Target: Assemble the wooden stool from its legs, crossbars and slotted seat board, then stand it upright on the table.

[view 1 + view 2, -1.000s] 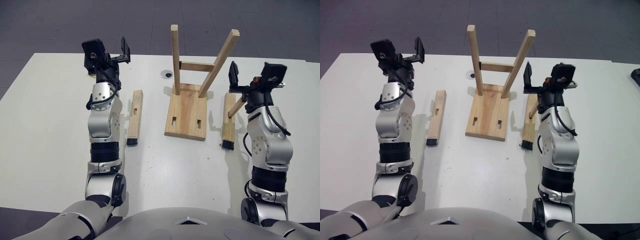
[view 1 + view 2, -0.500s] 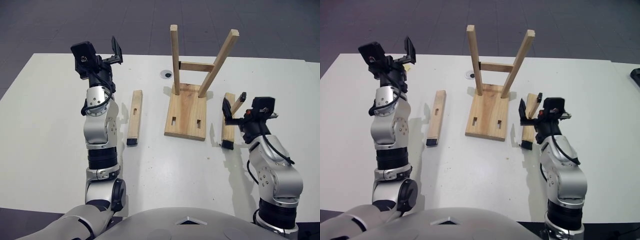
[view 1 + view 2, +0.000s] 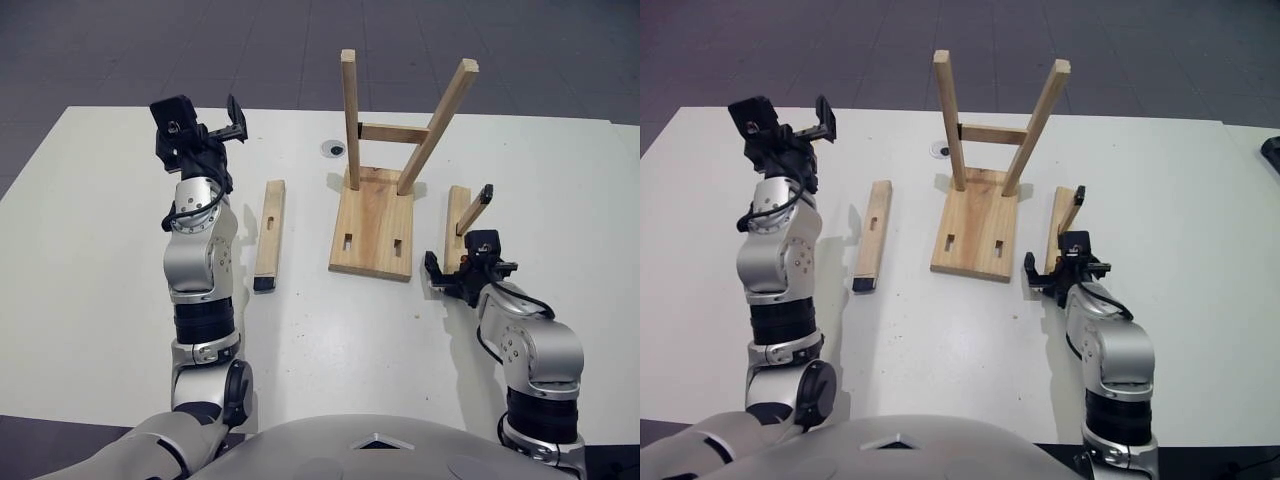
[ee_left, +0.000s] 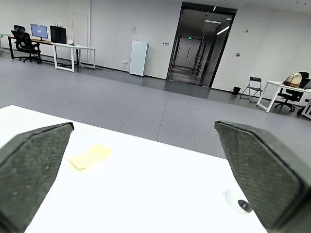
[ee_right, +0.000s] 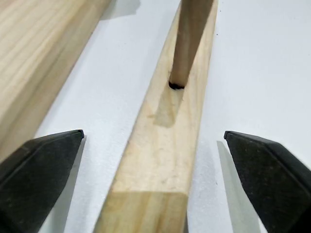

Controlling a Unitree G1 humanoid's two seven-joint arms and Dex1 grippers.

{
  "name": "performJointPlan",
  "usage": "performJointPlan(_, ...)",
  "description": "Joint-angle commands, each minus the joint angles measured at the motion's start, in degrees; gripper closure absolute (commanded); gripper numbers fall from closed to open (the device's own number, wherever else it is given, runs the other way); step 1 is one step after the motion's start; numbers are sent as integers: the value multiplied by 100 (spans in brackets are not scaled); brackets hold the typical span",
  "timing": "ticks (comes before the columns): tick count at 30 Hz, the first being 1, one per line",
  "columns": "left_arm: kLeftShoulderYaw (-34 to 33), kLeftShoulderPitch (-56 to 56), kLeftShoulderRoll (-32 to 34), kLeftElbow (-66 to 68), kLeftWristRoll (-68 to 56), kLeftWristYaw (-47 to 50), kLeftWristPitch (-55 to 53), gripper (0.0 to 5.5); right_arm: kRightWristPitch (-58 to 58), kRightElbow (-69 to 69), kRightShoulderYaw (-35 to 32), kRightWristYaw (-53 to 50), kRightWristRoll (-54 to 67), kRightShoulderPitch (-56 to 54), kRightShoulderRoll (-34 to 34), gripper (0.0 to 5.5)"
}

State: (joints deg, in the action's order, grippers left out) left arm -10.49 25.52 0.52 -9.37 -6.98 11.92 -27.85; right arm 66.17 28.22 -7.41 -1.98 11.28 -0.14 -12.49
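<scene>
BENCH-TOP LAYOUT: A pale wooden slotted seat board (image 3: 372, 222) lies flat at the middle of the white bench (image 3: 90, 260). On the board's far end stand an upright wooden leg (image 3: 349, 115) and, to its right, a tilted wooden leg (image 3: 437, 125), with a short wooden crossbar (image 3: 393, 132) between them. Left of the board, apart from it, a loose wooden leg (image 3: 269, 233) lies flat. Just right of the board lies a fourth wooden leg (image 3: 457, 225), with a thin wooden rod (image 3: 477, 207) rising tilted from a hole in it. The right end effector (image 5: 153, 145) straddles that leg's near end, fingers spread either side. The left end effector (image 4: 143, 145) hangs over the bench's far left, fingers apart. A yellow paper note (image 4: 90, 156) lies on the bench beyond it. A small round grommet (image 3: 333, 149) sits behind the board.
</scene>
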Motion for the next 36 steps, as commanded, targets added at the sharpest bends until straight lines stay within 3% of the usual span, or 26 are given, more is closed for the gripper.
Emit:
performJointPlan(1,-48,106,-91,-51,-110,55,-382,10,661,-151,-233,-132,-74,-272,145,81)
performJointPlan(18,-192,255,-177,33,-249,150,-1004,10,1289,-220,-144,112,-236,-721,-61,341)
performJointPlan(25,-129,170,-126,188,-196,84,-1085,10,525,-232,-351,483,-187,-666,-201,341)
performJointPlan(30,-480,19,-212,199,-642,-119,-1144,10,-1138,-354,-723,792,-227,-479,-332,341)
performJointPlan(33,-1143,195,-111,27,-1535,-484,-1204,10,-2346,-303,-1058,1184,-65,-490,-494,341)
performJointPlan(36,-1698,628,225,-437,-3246,-1263,-1909,10,-3095,-28,-1543,1674,509,-911,-658,341)
